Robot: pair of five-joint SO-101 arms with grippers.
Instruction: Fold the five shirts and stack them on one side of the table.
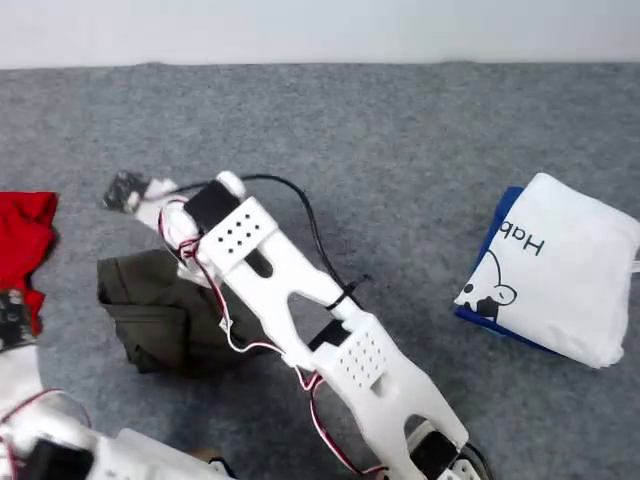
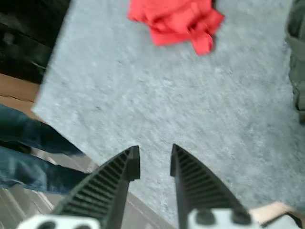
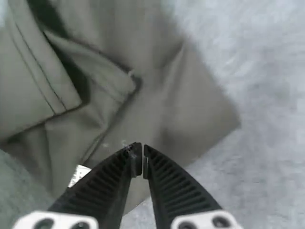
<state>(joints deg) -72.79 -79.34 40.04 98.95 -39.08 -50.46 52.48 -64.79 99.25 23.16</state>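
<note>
Grey table (image 1: 400,150): olive shirt (image 3: 181,95) left of centre under the right gripper (image 3: 138,155) (jaws all but closed); red shirt (image 2: 176,19) at left edge; left gripper (image 2: 155,162) narrowly open; white shirt (image 1: 560,280) far right, bare felt between.

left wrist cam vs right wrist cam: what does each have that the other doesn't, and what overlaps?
Left wrist, not right: red shirt, crumpled on the table; left claw, open, over bare table near its edge.
Right wrist, not left: right claw, shut, just above cloth; a white tag beside it.
Both: olive shirt, a sliver in the left wrist view and close up in the right; grey table.
</note>
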